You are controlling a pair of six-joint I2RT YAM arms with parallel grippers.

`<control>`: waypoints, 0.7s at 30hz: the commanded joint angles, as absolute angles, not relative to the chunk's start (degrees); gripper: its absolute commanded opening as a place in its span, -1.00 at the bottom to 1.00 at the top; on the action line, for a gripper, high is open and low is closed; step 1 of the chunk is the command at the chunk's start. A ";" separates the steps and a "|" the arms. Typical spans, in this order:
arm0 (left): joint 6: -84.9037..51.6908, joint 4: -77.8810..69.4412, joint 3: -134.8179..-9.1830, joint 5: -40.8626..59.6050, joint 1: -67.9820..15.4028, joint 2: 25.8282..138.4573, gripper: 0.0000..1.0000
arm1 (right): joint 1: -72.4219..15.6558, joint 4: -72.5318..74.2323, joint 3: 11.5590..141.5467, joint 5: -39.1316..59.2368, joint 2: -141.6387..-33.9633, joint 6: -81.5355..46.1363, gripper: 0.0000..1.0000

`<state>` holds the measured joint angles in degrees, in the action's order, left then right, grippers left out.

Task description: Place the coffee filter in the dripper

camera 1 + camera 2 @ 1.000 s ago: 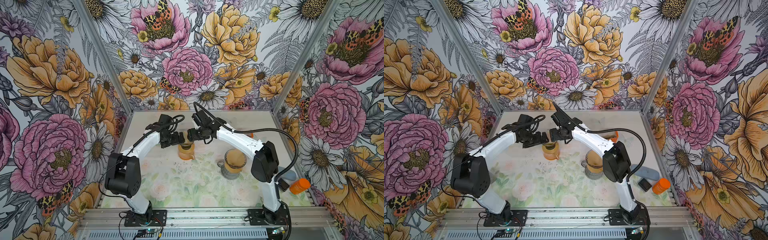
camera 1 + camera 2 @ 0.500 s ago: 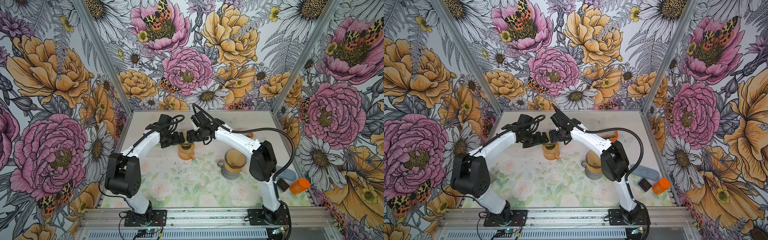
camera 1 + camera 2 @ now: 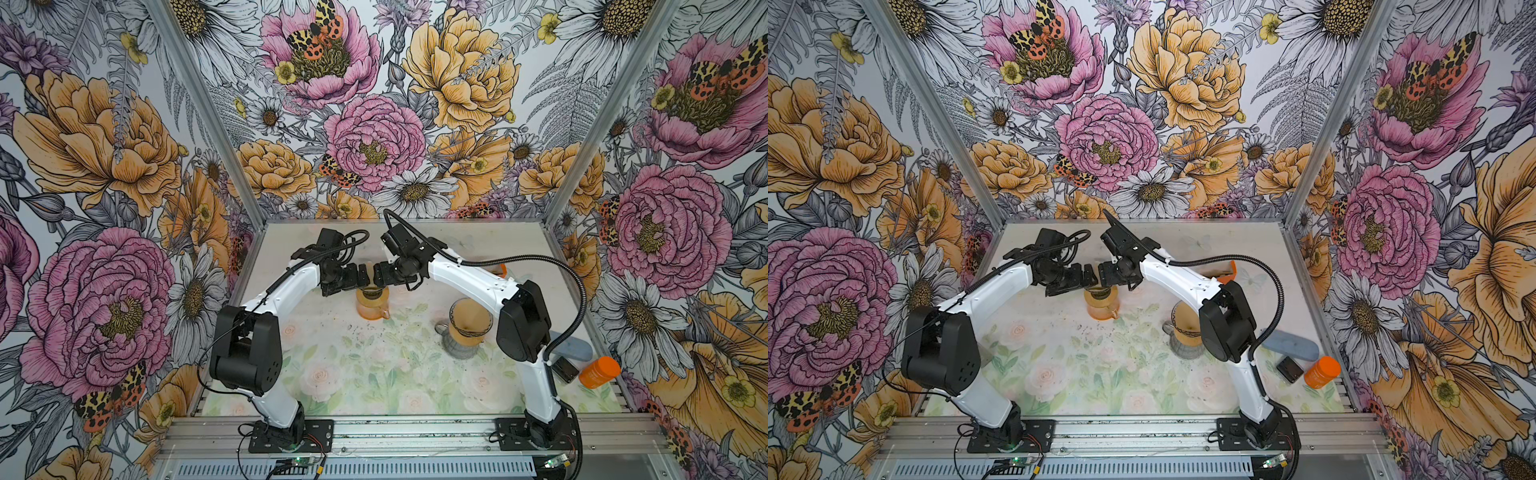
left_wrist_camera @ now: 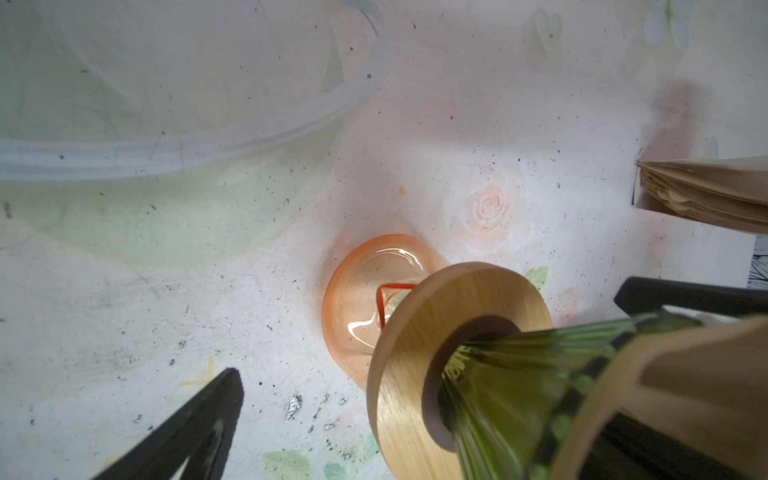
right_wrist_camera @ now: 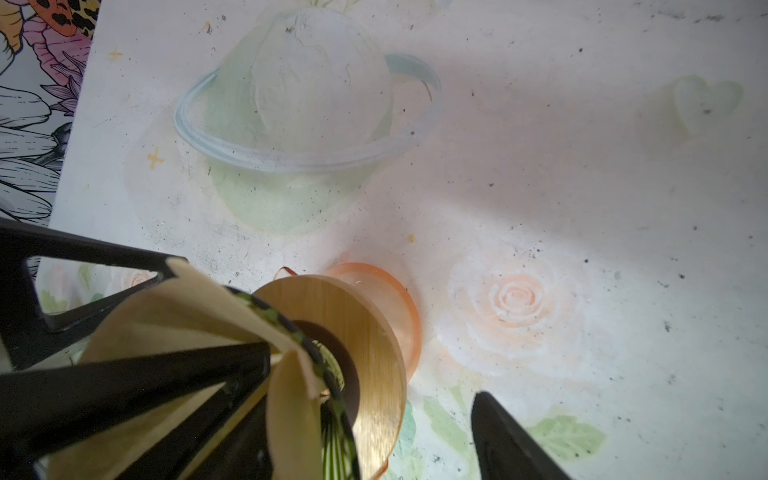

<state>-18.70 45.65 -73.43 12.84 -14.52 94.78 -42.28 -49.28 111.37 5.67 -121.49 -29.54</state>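
A green glass dripper (image 4: 519, 374) with a wooden collar (image 5: 365, 332) stands on an orange glass carafe (image 3: 372, 305) (image 3: 1101, 307). A brown paper coffee filter (image 5: 178, 311) (image 4: 685, 386) sits in the dripper's mouth, its edge sticking up above the rim. In both top views the two grippers meet above the dripper and hide most of it. My right gripper (image 5: 380, 407) (image 3: 380, 274) is open and straddles the rim. One of its fingers (image 5: 145, 382) lies over the filter, the other stands clear of the collar. My left gripper (image 4: 384, 415) (image 3: 357, 276) is wide open beside the dripper.
A stack of brown filters (image 4: 706, 199) lies in an orange holder (image 3: 500, 270) at the back right. A glass mug (image 3: 469, 328) stands under the right arm. At the right edge are a blue-grey pad (image 3: 575, 349), a small black device (image 3: 565, 369) and an orange jar (image 3: 598, 372).
The right arm has edged slightly left over the dripper. The left arm has stayed where it was. Neither gripper has opened or shut.
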 commanded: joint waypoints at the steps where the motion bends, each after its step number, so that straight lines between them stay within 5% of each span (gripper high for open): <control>1: -18.76 45.31 -72.96 12.20 -14.77 94.99 0.98 | -42.01 -50.17 113.38 5.30 -123.04 -29.79 0.49; 21: -18.73 45.24 -72.43 11.87 -14.68 95.20 0.98 | -42.01 -52.47 115.96 3.37 -122.58 -29.53 0.49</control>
<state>-18.68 45.65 -73.32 12.84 -14.52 94.78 -42.28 -52.10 113.89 4.29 -122.74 -29.54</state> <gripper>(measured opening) 0.987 0.744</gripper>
